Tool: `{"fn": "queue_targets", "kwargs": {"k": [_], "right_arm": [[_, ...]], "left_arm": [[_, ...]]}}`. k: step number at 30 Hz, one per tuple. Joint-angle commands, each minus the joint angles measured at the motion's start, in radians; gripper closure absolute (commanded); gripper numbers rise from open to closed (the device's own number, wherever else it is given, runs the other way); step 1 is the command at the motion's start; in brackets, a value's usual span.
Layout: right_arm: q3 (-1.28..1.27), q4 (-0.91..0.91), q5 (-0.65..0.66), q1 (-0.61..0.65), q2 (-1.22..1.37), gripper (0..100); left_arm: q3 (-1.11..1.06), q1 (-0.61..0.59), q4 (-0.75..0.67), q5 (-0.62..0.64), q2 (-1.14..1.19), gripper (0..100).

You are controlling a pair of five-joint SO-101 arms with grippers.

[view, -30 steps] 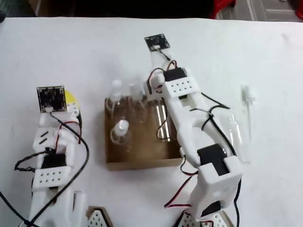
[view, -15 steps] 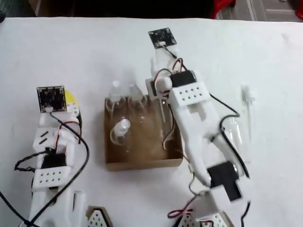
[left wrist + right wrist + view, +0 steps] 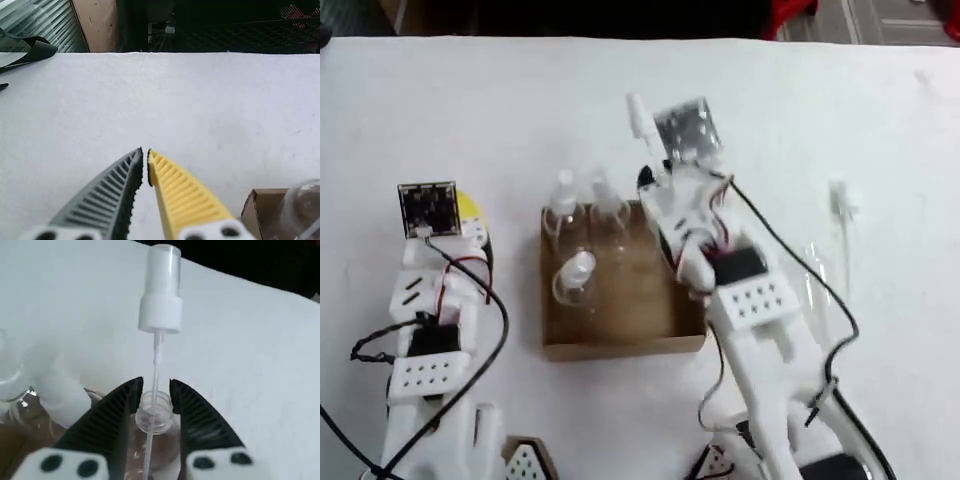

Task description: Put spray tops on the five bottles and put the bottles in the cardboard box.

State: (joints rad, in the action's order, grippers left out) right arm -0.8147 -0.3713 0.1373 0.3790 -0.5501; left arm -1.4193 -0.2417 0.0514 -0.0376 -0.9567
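Right fingers (image 3: pixel 115 415), black, are set narrow and clamped on the neck of a clear bottle (image 3: pixel 155 420). Its spray top (image 3: pixel 161 295) stands raised off the neck. The dip tube runs down between the fingers into the bottle mouth, and the cap is not seated. In the high view this grip sits at the 1 o'clock corner of the cardboard box (image 3: pixel 620 347), with the raised top pointing toward 12 past the far wall. Can't tell whether the bottle's base rests inside the box.

Left fingers (image 3: pixel 175 195), one yellow and one grey, are almost closed. The tips are just apart with nothing between them, over bare worktop (image 3: pixel 200 100). That arm sits at 8 o'clock of the box.

Three capped bottles are in the box. Two stand side by side by the far wall at 11–12 o'clock (image 3: pixel 565 205) (image 3: pixel 607 205). The third (image 3: pixel 575 275) is nearer the 9 o'clock wall.

A loose spray top (image 3: pixel 842 205) lies on the worktop at 2 o'clock of the box, well apart.
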Motion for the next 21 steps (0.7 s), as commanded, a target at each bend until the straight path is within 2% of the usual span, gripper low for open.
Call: {"fn": "queue_targets", "kwargs": {"k": [1,6,13,18,21], "right_arm": [[-0.196,0.275,0.017,0.016,-0.145,98.3],[-0.354,0.458,0.015,0.018,-0.228,98.3],[-0.494,0.596,0.015,0.018,-0.302,98.3],[-0.623,0.860,0.015,0.048,-0.280,98.3],[-0.640,0.932,0.021,0.053,-0.220,98.3]], "left_arm": [[0.009,0.007,-0.023,-0.009,0.001,98],[0.009,0.007,-0.023,-0.009,0.001,98],[0.009,0.007,-0.021,-0.009,0.001,98],[0.009,0.007,-0.021,-0.009,0.001,98],[0.009,0.008,-0.025,-0.009,0.001,98]]}}
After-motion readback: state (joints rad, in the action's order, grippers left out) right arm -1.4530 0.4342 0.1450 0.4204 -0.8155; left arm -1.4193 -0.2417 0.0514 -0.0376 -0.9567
